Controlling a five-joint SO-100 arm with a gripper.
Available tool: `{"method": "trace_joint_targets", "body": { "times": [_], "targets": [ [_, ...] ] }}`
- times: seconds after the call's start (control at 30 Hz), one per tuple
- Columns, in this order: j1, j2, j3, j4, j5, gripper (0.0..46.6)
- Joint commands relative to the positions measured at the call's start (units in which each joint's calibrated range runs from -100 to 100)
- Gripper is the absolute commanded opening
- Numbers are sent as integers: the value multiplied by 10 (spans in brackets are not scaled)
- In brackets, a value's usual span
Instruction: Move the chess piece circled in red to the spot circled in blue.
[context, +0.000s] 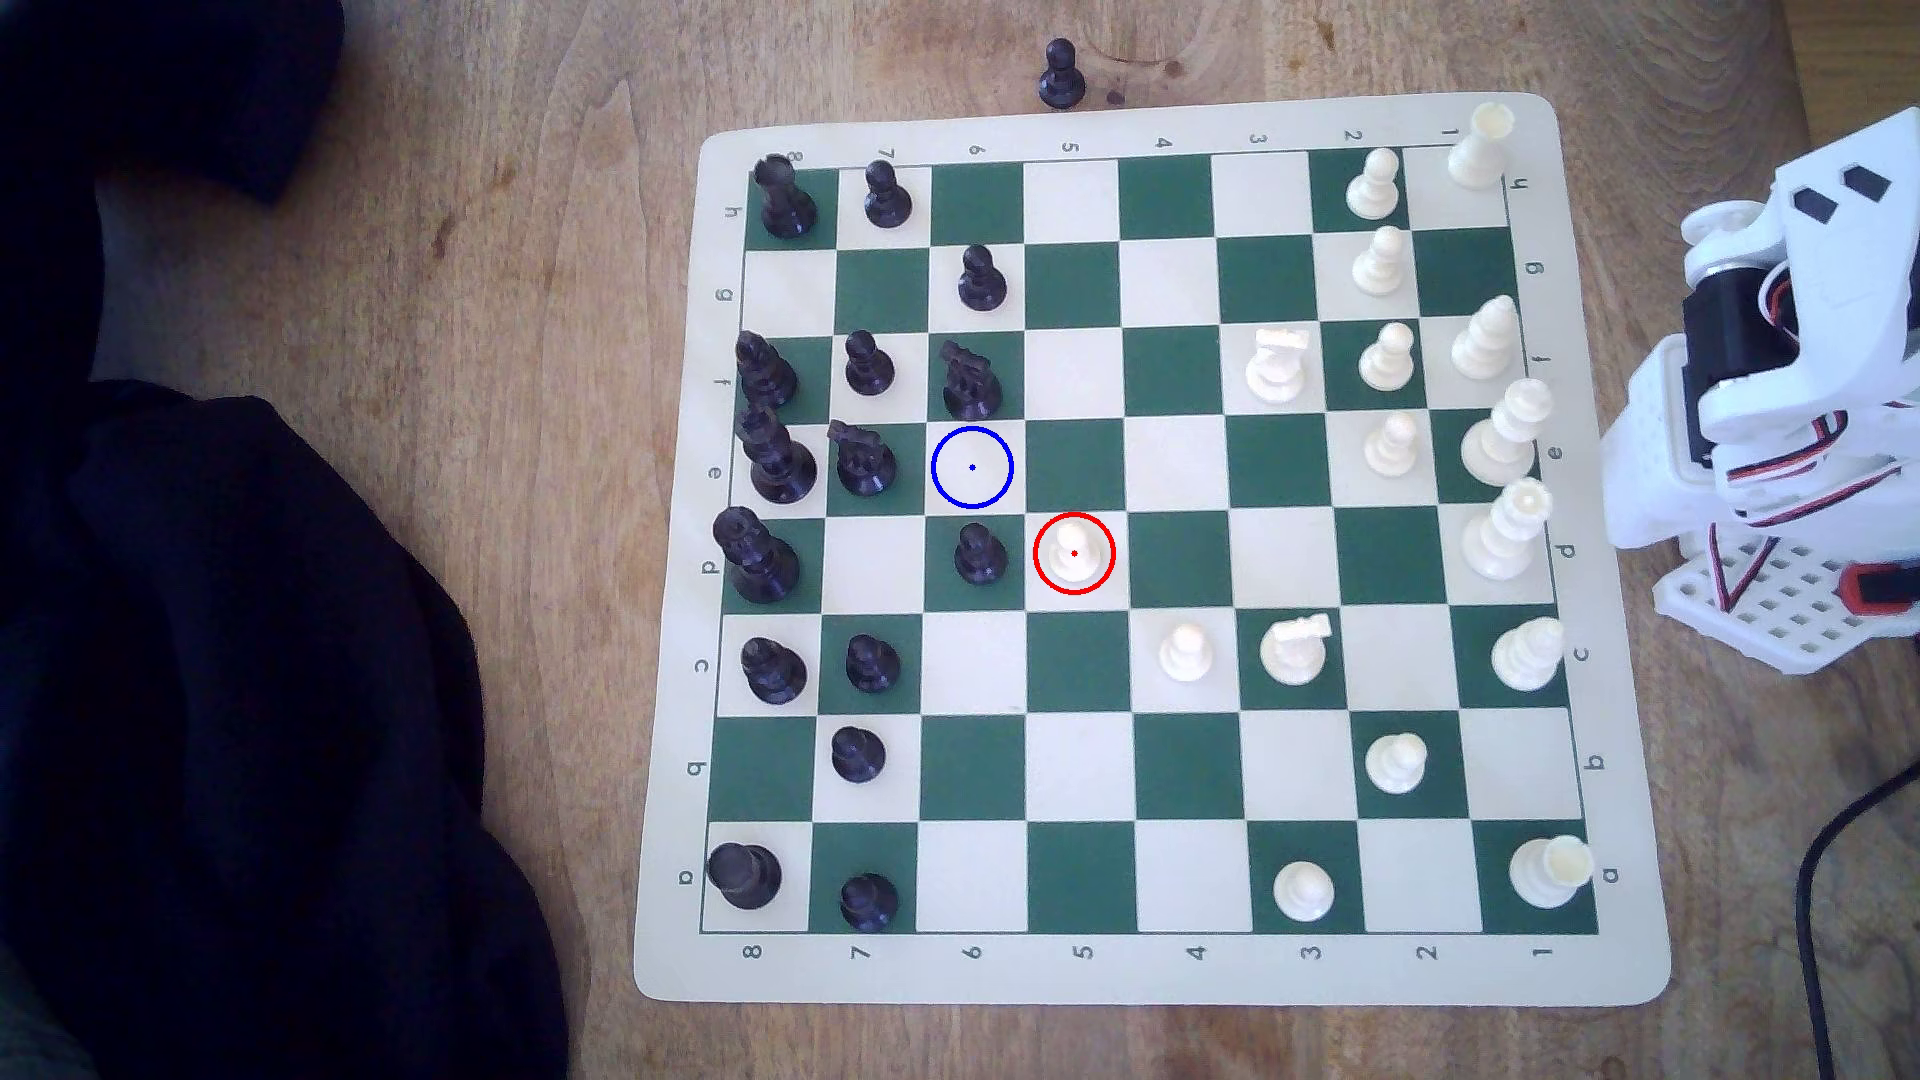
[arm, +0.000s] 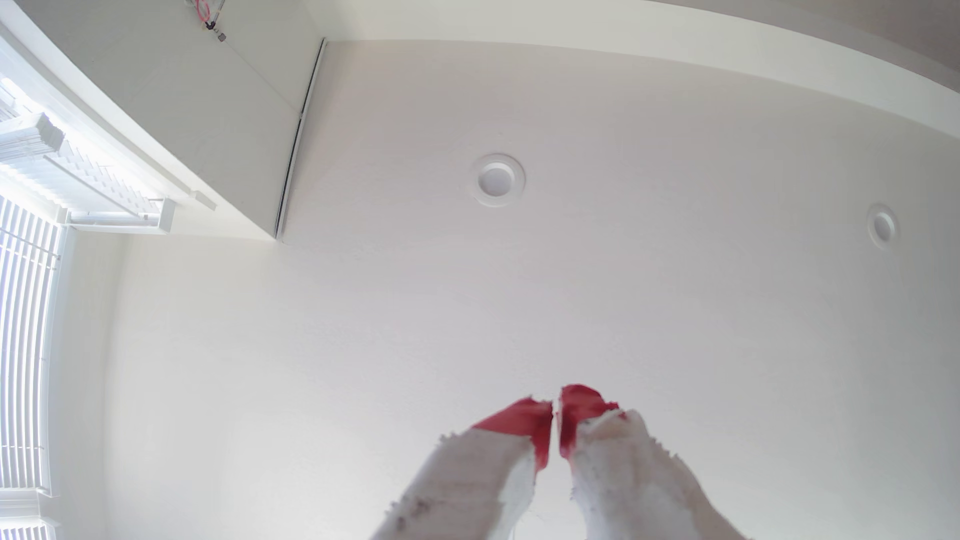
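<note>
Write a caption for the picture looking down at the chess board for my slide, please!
A white pawn circled in red waits to move to the blue-circled square, with the robot arm folded beside the chess board.

16 white pcs (context: 1481, 145) are counted, 8 being white pawns (context: 1073, 550). 16 black pcs (context: 781, 197) are counted, 8 being black pawns (context: 885, 195). 1 red ring (context: 1035, 554) and 1 blue ring (context: 972, 467) are marked on 1 board (context: 1143, 971).

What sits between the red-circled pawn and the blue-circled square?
Nothing: in the exterior view the white pawn and the blue-ringed square are diagonal neighbours meeting at a corner. A black pawn flanks that corner.
</note>
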Motion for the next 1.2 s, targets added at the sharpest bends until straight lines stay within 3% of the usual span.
{"method": "trace_joint_targets", "body": {
  "times": [0.0, 0.17, 0.37, 0.8, 0.9, 1.17],
  "targets": [
    [2, 0, 12, -11, 1, 2],
    [3, 0, 12, 67, 1, 2],
    [26, 0, 11, 278, 0, 2],
    [76, 2, -146, 978, -4, 2],
    [82, 6, -160, 1067, -12, 2],
    [52, 225, -295, 1198, -19, 2]
  ]
}}
